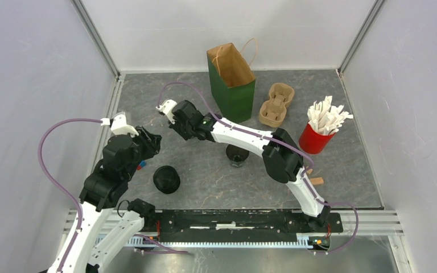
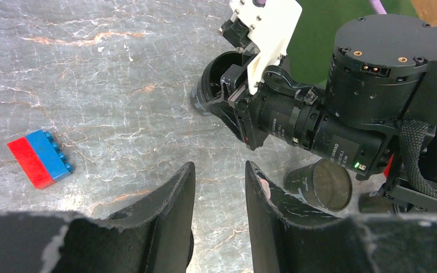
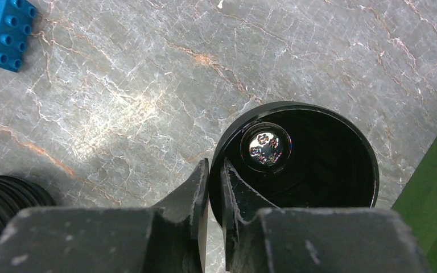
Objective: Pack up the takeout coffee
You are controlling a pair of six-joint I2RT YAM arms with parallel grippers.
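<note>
An open black takeout coffee cup point(image 3: 318, 165) with no lid stands on the grey table. My right gripper point(image 3: 214, 165) is shut on its rim, one finger inside and one outside the wall. The left wrist view shows the same cup point(image 2: 207, 94) under the right wrist. A second black cup point(image 1: 237, 154) stands under the right forearm, its mouth point(image 2: 330, 185) facing up. A stack of black lids stands near the left arm. My left gripper point(image 2: 219, 168) is open over bare table. The green paper bag point(image 1: 231, 79) stands open at the back.
A tan pulp cup carrier point(image 1: 276, 105) lies to the right of the bag. A red cup of white packets point(image 1: 316, 136) stands further right. A red and blue brick point(image 2: 40, 158) lies on the table to the left of my left gripper.
</note>
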